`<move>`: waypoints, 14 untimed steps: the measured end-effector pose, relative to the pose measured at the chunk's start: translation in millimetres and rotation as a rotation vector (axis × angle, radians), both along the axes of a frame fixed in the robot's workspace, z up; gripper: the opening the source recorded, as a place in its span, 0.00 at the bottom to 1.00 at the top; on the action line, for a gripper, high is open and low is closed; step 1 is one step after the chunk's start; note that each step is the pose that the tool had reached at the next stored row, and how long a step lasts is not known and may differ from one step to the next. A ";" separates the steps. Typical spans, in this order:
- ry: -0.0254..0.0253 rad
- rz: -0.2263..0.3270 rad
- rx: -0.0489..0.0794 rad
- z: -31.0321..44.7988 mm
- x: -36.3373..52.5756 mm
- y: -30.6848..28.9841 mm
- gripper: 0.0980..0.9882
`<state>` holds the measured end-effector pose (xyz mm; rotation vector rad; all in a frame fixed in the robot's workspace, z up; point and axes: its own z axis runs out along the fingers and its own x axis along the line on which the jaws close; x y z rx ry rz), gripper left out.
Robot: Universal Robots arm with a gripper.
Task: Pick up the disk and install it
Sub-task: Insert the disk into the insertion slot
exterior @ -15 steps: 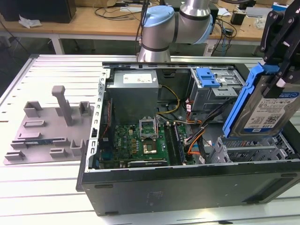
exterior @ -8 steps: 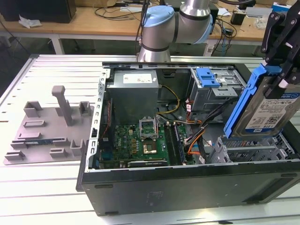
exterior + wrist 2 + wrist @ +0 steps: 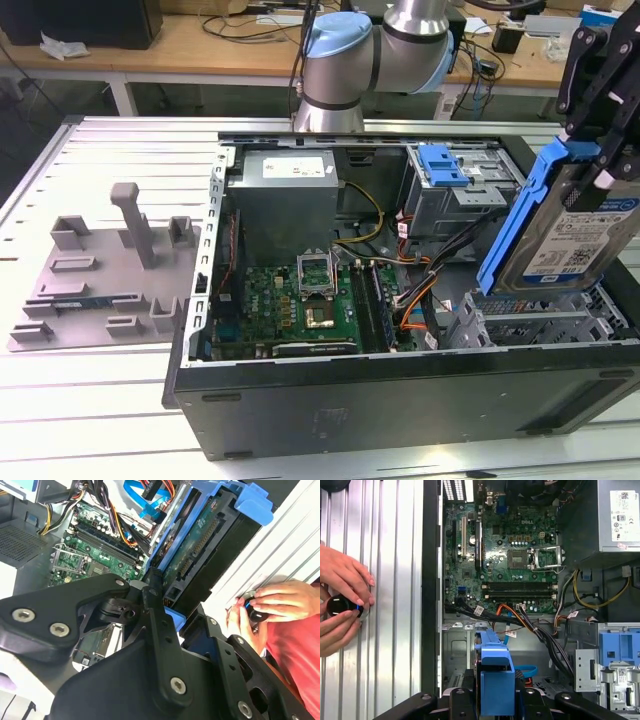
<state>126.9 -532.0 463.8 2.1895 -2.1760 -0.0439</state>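
Observation:
The disk (image 3: 575, 235), a silver drive with a blue-and-white label in a blue carrier bracket, hangs tilted on edge over the right end of the open computer case (image 3: 400, 400). My black gripper (image 3: 598, 150) holds its upper part. In both wrist views the blue bracket (image 3: 496, 670) and the drive's underside (image 3: 197, 540) sit between the black fingers (image 3: 152, 587). Just under the disk lies the metal drive cage (image 3: 540, 325) in the case's near right corner.
Inside the case are the green motherboard (image 3: 300, 300), the grey power supply box (image 3: 290, 200), loose cables (image 3: 415, 290) and a blue latch (image 3: 442, 165) on the rear bay. A grey fixture (image 3: 110, 270) lies on the exterior view's left. A person's hands (image 3: 340, 600) hold a black knob beside the case.

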 end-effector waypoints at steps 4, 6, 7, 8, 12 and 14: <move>0.0000 0.000 0.000 -2.1 0.0 0.0 0.30; 0.0000 0.000 0.000 -2.7 0.2 -0.1 0.30; -0.0001 0.000 0.000 -3.1 0.3 -0.2 0.30; -0.0001 0.000 0.000 -3.4 0.4 -0.3 0.30; 0.0000 0.000 0.000 -5.3 0.5 -1.3 0.30; 0.0000 0.000 0.000 -6.3 0.5 -1.8 0.30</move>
